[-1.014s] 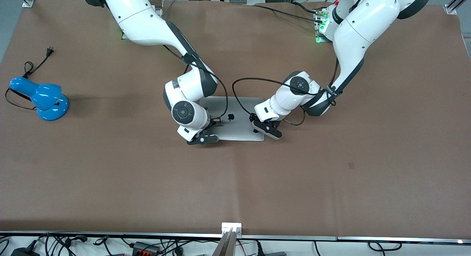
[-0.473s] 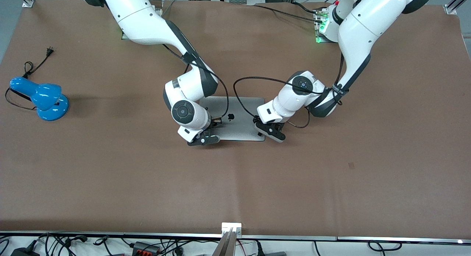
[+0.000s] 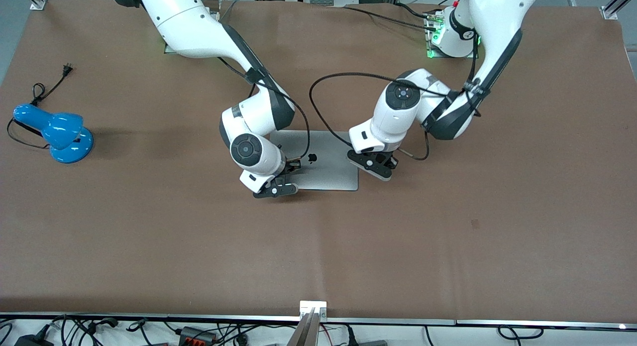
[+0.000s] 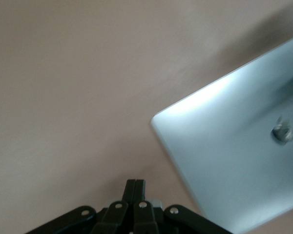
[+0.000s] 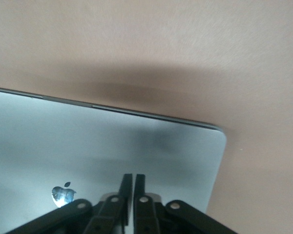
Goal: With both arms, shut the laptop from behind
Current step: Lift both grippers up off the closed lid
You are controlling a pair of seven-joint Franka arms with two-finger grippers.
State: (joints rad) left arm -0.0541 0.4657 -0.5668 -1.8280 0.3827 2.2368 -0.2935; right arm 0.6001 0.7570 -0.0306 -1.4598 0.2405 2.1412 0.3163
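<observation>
The silver-grey laptop point(image 3: 326, 167) lies shut and flat on the brown table, lid up, with the black apple logo point(image 3: 312, 158) showing. My right gripper point(image 3: 293, 165) is shut and empty, low over the lid beside the logo, near the laptop's edge toward the right arm's end. In the right wrist view the gripper point(image 5: 133, 177) points at the lid point(image 5: 112, 141). My left gripper point(image 3: 387, 164) is shut and empty over bare table, just off the laptop's edge toward the left arm's end. In the left wrist view the gripper point(image 4: 135, 182) shows beside a laptop corner point(image 4: 234, 156).
A blue desk lamp point(image 3: 54, 132) with a black cord lies near the table's edge at the right arm's end. Cables and boxes run along the table's edge nearest the front camera. The brown mat point(image 3: 318, 246) is bare around the laptop.
My left gripper has lifted off the laptop's corner and moved away toward the left arm's end of the table. The right gripper and the laptop have stayed put.
</observation>
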